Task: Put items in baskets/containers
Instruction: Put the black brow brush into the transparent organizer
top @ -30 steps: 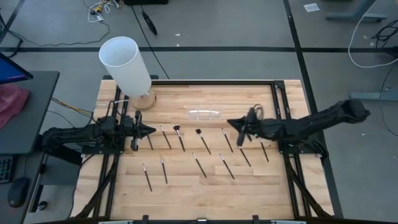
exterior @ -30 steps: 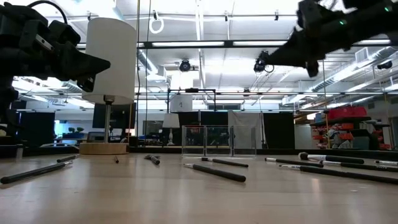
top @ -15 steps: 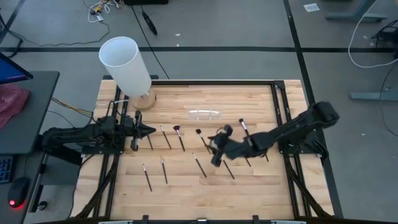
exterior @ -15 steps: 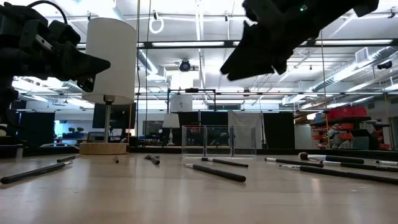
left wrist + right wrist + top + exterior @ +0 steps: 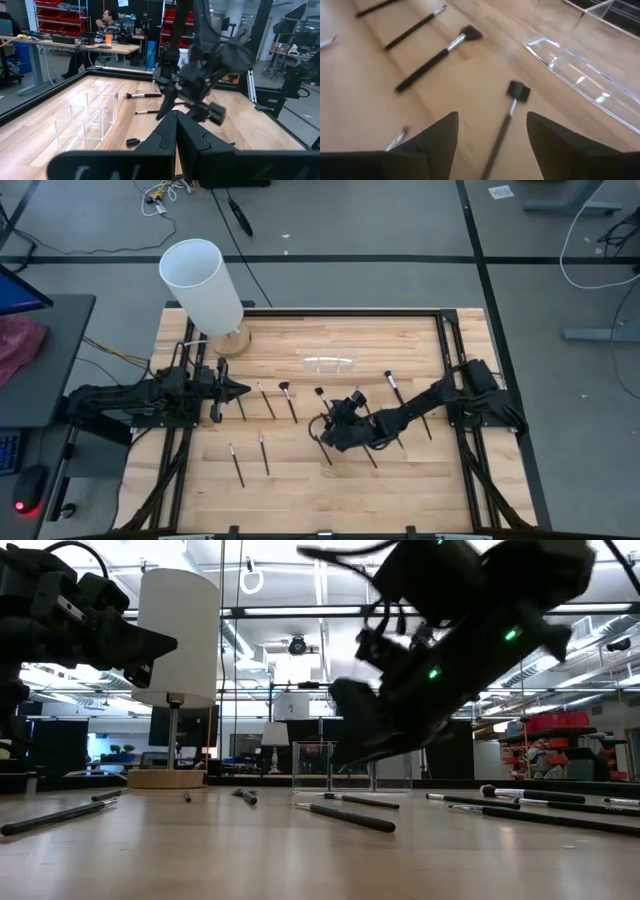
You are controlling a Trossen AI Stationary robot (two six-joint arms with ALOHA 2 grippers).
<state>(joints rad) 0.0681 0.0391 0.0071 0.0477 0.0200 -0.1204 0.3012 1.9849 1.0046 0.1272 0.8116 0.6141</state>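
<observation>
My right claw (image 5: pixel 490 137) hangs spread wide, empty, a brush (image 5: pixel 506 116) lying on the table between its fingers; the clear holder (image 5: pixel 580 70) is just beyond. I'd drop straight, pinching mid-handle.

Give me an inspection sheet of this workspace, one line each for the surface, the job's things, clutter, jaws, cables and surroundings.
Surface: wooden table, bare wood between items.
Job's things: thin dark brushes lie scattered flat across the middle; clear holder sits toward the far side, no brush seen in it.
Clutter: tall white cylinder on a wooden base at the far left corner.
Jaws: right gripper low over the table's middle, jaws open astride one brush, not gripping it; left gripper waits at the left edge, jaws shut, empty.
Cables: loose cables on the floor beyond the table.
Surroundings: a person sits at a desk behind; red shelving.
</observation>
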